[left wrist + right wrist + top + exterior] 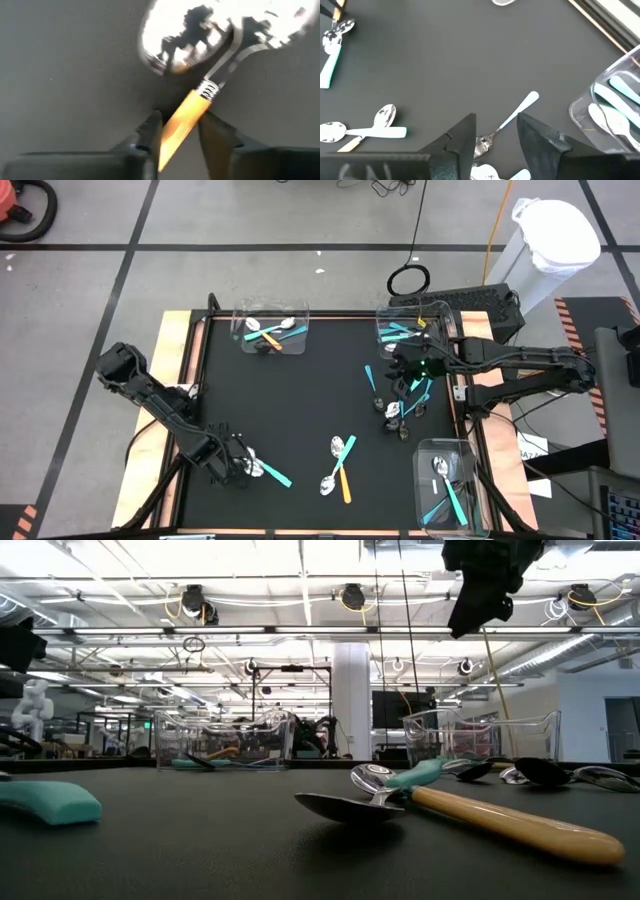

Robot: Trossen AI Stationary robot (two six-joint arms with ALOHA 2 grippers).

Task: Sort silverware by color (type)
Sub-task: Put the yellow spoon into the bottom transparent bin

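Observation:
My left gripper [238,464] is low over the table's near-left part. It is shut on an orange-handled spoon [182,122], whose shiny head [187,35] lies beside a second head. A teal-handled spoon [272,474] lies next to it. My right gripper [405,370] hangs open, raised above the table [488,585], over a teal-handled spoon [512,116] that it does not touch. An orange and a teal spoon [340,465] lie crossed at the near middle. More spoons [405,405] lie under the right arm. My left gripper pinches the orange spoon's handle [175,132] between its two fingers, a short way behind the metal collar. The fingers [150,132] come from above and lie across the handle. The spoon lies flat on the table with its head pointing away from the gripper.
Three clear bins stand on the black mat. The far-left one [270,330] holds teal and orange spoons. The far-right one [410,328] and the near-right one [445,480] hold teal spoons. Bare mat lies in the middle [290,400].

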